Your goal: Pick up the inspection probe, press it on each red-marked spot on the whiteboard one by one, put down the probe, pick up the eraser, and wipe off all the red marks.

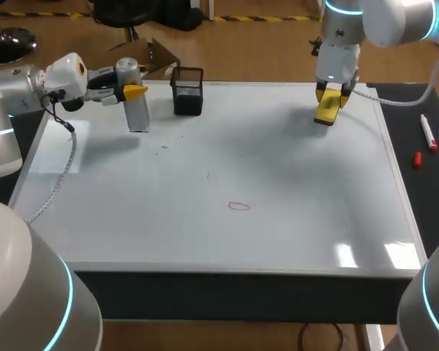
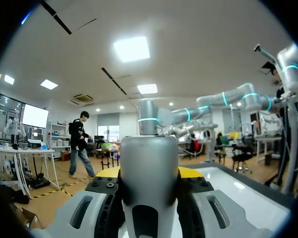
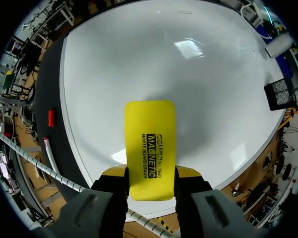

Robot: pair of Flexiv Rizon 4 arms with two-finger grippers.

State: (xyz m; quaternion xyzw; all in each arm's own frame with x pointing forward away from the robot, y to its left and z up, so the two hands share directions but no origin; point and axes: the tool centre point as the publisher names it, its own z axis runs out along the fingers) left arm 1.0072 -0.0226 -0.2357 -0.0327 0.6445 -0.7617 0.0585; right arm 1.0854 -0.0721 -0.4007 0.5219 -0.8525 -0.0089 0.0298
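Your left gripper (image 1: 132, 93) is clamped on the inspection probe (image 1: 137, 110), a silver cylinder held upright at the far left corner of the whiteboard (image 1: 293, 161). Its base is clear of the board. In the left wrist view both fingers (image 2: 188, 172) press its sides. A black mesh pen holder (image 1: 187, 91) stands just beside it. One red mark (image 1: 238, 206), a small oval, sits near the board's middle. Your right gripper (image 1: 331, 95) pinches the yellow eraser (image 1: 327, 111) by its long edges over the far right corner. A marker pen (image 1: 428, 133) and a red cap (image 1: 417, 159) lie on the black counter (image 1: 428, 197).
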